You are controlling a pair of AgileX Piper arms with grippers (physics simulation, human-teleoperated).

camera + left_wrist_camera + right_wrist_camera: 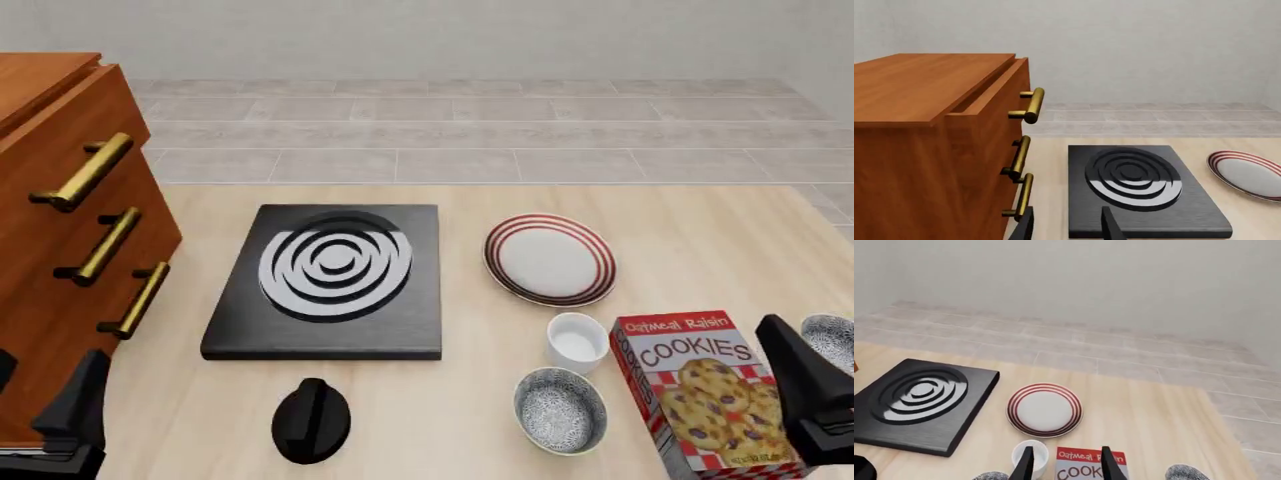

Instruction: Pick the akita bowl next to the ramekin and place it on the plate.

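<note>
The akita bowl, speckled inside, sits on the table just in front of the white ramekin. The red-striped plate lies behind the ramekin. A look-alike bowl peeks out at the far right, partly hidden by my right gripper. In the right wrist view that gripper is open and hangs above the ramekin and the cookie box, with the akita bowl's rim at the frame's edge. My left gripper is open and holds nothing, low at the front left beside the cabinet.
A red cookies box stands between the two bowls. A black slab with white rings lies left of the plate, with a black knob in front of it. A wooden drawer cabinet with brass handles fills the left side.
</note>
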